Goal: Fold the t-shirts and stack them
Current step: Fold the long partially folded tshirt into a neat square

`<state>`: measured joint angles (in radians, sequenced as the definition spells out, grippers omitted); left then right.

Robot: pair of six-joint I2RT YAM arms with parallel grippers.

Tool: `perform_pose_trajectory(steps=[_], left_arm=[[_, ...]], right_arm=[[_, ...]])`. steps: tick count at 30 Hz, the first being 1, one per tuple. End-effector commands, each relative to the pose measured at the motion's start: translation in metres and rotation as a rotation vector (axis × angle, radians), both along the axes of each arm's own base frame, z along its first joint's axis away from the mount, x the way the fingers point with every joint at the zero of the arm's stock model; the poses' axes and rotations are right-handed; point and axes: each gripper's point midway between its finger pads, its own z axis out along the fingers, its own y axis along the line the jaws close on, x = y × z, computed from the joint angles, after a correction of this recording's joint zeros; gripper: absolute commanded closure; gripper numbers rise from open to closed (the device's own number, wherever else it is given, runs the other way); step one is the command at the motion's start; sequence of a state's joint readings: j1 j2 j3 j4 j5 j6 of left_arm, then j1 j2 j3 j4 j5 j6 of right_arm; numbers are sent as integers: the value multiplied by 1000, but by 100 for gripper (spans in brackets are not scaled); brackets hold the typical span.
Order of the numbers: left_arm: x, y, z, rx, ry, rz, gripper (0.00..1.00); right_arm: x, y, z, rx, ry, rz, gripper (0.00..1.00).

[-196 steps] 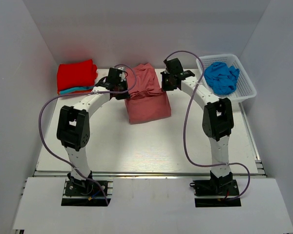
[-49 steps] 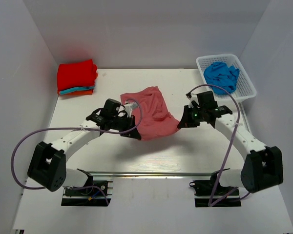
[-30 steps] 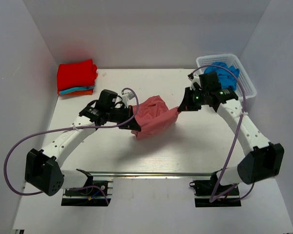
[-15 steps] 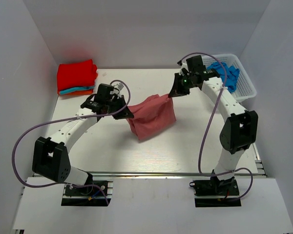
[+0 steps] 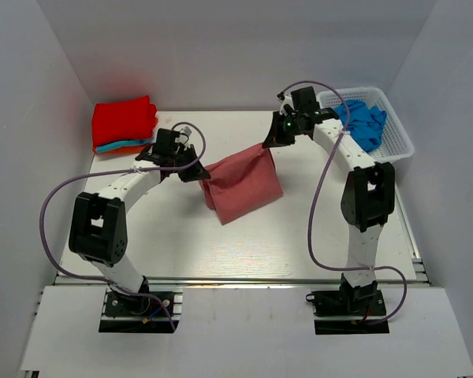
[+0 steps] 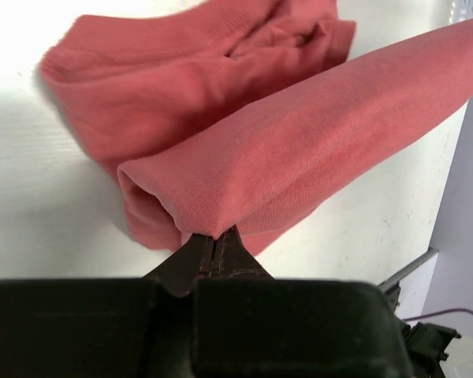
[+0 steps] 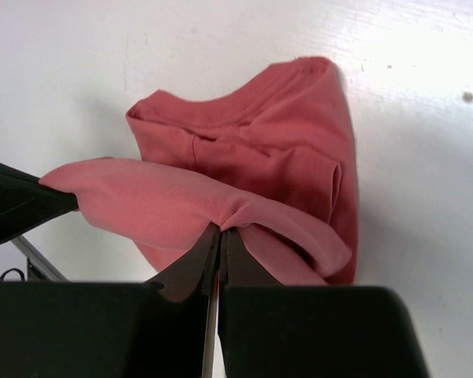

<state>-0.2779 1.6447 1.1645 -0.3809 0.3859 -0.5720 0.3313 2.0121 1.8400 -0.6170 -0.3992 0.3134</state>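
The dusty rose-red t-shirt (image 5: pixel 243 187) is hanging as a folded panel between the two grippers. Its upper edge is stretching taut from one to the other, and its lower part is resting on the table (image 5: pixel 299 236) beneath them. The left gripper (image 5: pixel 199 174) is clenching one end of that edge, its fingers pressed tight on doubled cloth. The right gripper (image 5: pixel 266 144) is pinching the other end the same way. In both wrist views a fold of fabric is bulging just past the closed fingertips, and the rest of the shirt is lying rumpled on the table beyond.

To do this step well, I judge the grippers should be travelling together — same height, same pace — so the held edge is running straight and the panel is coming down without a twist. The rumpled layer underneath looks likely to bunch, so lowering slowly while drawing the edge across it should help. Releasing makes sense only once the edge is lying flat.

The folded stack (image 5: pixel 124 124) of bright red, turquoise and orange shirts is sitting well out past the left gripper. The basket (image 5: pixel 396 142) holding the bright blue shirt (image 5: pixel 359 124) is standing near the right gripper — neither is obstructing.
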Motion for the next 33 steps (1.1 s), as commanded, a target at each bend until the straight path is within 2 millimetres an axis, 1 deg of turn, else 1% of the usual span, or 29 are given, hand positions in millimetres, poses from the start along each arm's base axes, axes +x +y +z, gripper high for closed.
perform_pose_trajectory(steps=[1,2,3,5,7,8,9,10,11,12,13,14,15,16,17,18,19,20,21,22,24,25,26,27,28,29,31,32,33], left_arm=[[23,7,25,-30,-85,31,100],[26,6,22,-36,-82,38,100],[30,10,19,-35,-79,47,100],[38,12,19,-39,-94,56,100],[47,17,7,-26,-81,76,100],[53,16,8,-30,-98,76,100],[59,20,5,-25,-108,93,93],[64,19,-1,-32,-103,101,80],[70,18,-2,-35,-115,101,36],[80,23,3,-30,-132,122,21],[85,24,3,-22,-131,131,1],[85,30,0,-13,-100,142,0],[93,32,6,2,-116,149,0],[98,36,8,21,-131,173,0],[100,38,14,26,-152,185,0],[104,39,26,21,-192,193,0],[106,38,25,17,-207,193,0],[103,26,32,1,-230,165,0],[104,22,37,-22,-248,145,0],[101,14,39,-38,-254,121,0],[96,4,45,-86,-255,63,0],[95,-3,42,-95,-253,44,0],[91,-4,38,-98,-239,36,0],[91,-10,42,-110,-256,18,0],[89,-11,38,-111,-258,3,0],[83,-17,34,-116,-244,-16,0],[83,-22,30,-118,-245,-25,0],[81,-28,25,-120,-242,-49,0],[82,-28,15,-115,-221,-48,0]], right_arm=[[27,12,11,58,-87,18,100],[31,16,6,64,-84,24,100],[35,17,5,73,-91,24,100],[41,19,-4,74,-85,17,100],[46,23,-6,85,-101,18,100],[53,22,-16,82,-100,7,100],[56,25,-18,89,-119,14,99],[61,26,-24,94,-120,4,90],[68,29,-27,112,-138,0,72],[72,34,-27,134,-161,12,63],[74,37,-32,144,-156,14,53],[77,39,-31,159,-156,16,47],[82,43,-23,170,-167,25,25],[83,43,-19,173,-170,28,10],[85,43,-16,170,-186,31,10],[89,37,-7,149,-218,-4,10],[88,37,-5,148,-225,-8,10],[84,37,-10,145,-227,-6,10],[81,31,0,142,-245,-27,10],[75,32,-6,136,-232,-22,10],[69,27,9,125,-254,-33,10],[63,23,1,112,-235,-36,10],[60,22,11,111,-262,-28,10],[50,23,7,115,-247,-8,10],[44,26,16,132,-255,14,10],[36,29,17,159,-243,55,10],[15,40,13,208,-206,130,10],[7,45,15,235,-195,167,10],[0,48,7,248,-165,187,10]])
